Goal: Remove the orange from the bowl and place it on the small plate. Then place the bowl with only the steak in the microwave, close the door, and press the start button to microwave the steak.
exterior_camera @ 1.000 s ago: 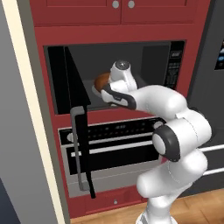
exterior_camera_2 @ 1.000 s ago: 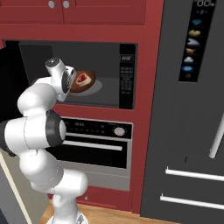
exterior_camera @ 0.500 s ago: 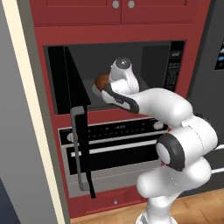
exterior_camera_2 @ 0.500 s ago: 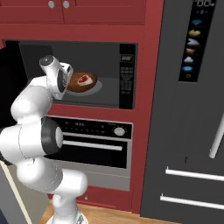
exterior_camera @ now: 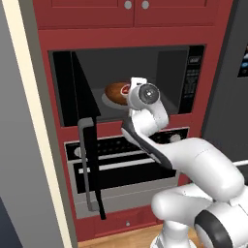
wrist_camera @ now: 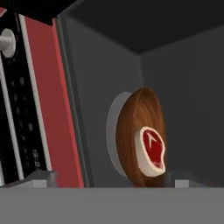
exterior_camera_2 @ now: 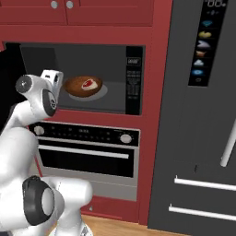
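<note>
round wooden-brown bowl (exterior_camera_2: 83, 86) sits mid-floor of the matte grey microwave (exterior_camera_2: 120, 60) cavity, holding the red, white-rimmed steak (wrist_camera: 152, 150); claw (wrist_camera: 105, 177) fingers apart, empty.

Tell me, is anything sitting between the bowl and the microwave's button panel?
Nothing: in the right base view, only bare dark cavity floor lies between the bowl, holding the steak, and the button panel of the microwave.

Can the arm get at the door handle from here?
Probably yes. The door hangs open left of the arm, its handle facing out with nothing in front. The gripper sits at the microwave mouth, so it must swing back left.
</note>
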